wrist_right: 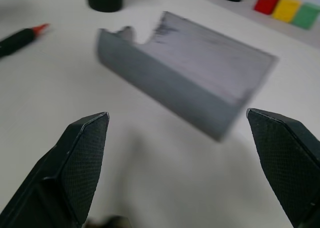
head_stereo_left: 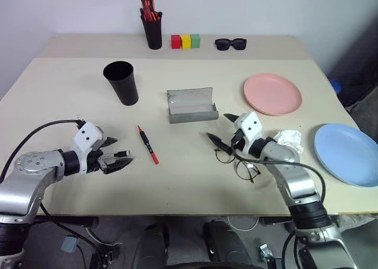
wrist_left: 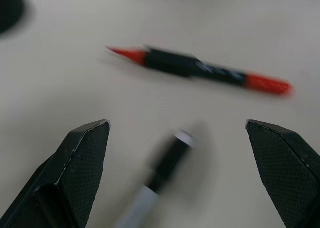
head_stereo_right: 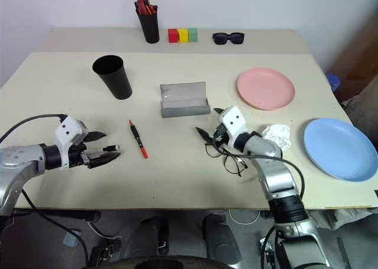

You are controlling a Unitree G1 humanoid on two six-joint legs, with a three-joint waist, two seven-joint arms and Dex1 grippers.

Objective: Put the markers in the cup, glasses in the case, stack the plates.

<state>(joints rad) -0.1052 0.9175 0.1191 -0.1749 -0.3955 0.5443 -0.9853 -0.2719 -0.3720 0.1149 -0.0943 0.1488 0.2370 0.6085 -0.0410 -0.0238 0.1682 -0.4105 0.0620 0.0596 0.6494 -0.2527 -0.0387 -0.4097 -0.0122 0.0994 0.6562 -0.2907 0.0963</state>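
Your left claw is spread wide with the white marker lying between its fingers, and the red marker lies just beyond. Center over the barrel before closing. Your right claw is spread too, empty, with the glasses just below it and the open case ahead.

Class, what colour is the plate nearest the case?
Salmon pink: the plate, best in the left eye view.

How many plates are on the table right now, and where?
2. The pink plate lies on the robot's right side, beyond the right gripper. The light blue plate lies further right, near the table's right edge. They are apart, not stacked.
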